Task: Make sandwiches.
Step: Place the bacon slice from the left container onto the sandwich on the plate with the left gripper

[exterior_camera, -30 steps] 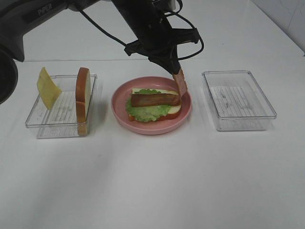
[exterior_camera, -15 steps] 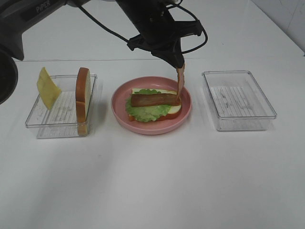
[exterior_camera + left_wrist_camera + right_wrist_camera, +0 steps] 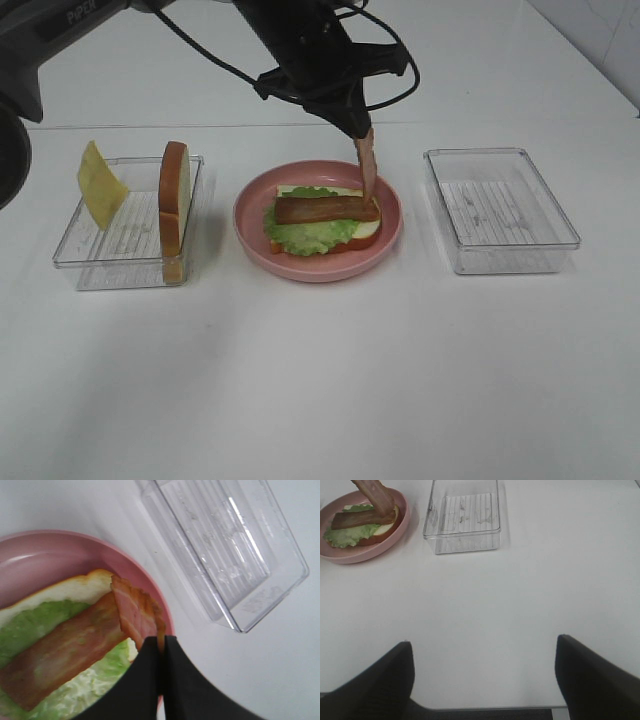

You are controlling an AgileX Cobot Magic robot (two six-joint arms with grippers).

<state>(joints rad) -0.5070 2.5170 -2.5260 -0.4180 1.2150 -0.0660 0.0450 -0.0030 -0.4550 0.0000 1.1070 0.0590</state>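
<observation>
The sandwich (image 3: 322,220) lies on the round pink plate (image 3: 250,235): a bread slice, green lettuce and one bacon strip (image 3: 325,209) flat on top. My left gripper (image 3: 358,128) is shut on the top end of a second bacon strip (image 3: 368,172), which hangs down with its lower end at the stack's right end. The left wrist view shows the shut fingers (image 3: 150,670) pinching that strip (image 3: 132,612) over the sandwich (image 3: 60,650). My right gripper (image 3: 482,680) is open and empty above bare table, well away from the plate (image 3: 395,535).
A clear tray (image 3: 75,250) on the left holds an upright bread slice (image 3: 174,200) and a yellow cheese slice (image 3: 100,185) leaning on its wall. An empty clear tray (image 3: 500,210) stands right of the plate; it also shows in the right wrist view (image 3: 462,515).
My left gripper has shifted a little to the left with the bacon strip. The strip now slants down to the right end of the sandwich. The right arm has not moved.
</observation>
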